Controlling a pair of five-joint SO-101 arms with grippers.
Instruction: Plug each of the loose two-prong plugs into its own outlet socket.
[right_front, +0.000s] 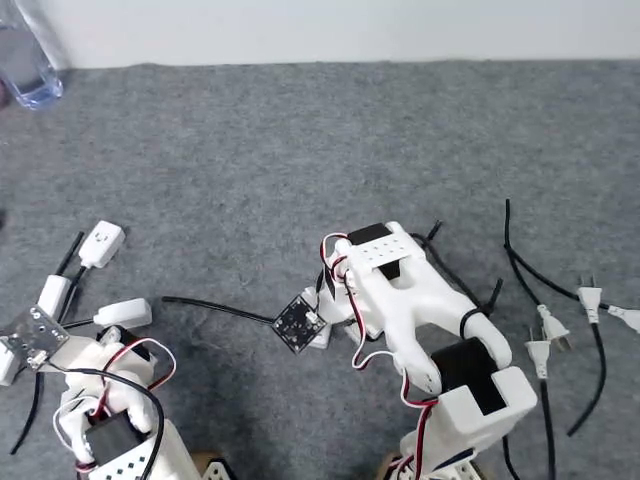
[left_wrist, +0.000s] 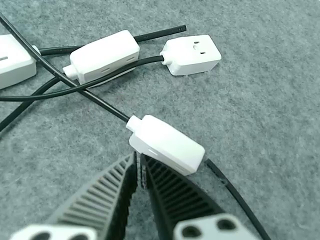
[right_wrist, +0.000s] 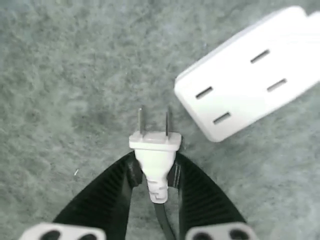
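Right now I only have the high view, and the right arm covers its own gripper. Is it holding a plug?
Observer: Yes. The right gripper is shut on a white two-prong plug, with the prongs pointing away from the gripper.
Operator: Is a socket close to those prongs?
Observer: A white outlet block lies just beyond them, off to one side. Its four-slot face is showing, and the prongs are not touching it.
Operator: And the left gripper?
Observer: The left gripper is shut with nothing in it. Its tips are right beside a white socket body.
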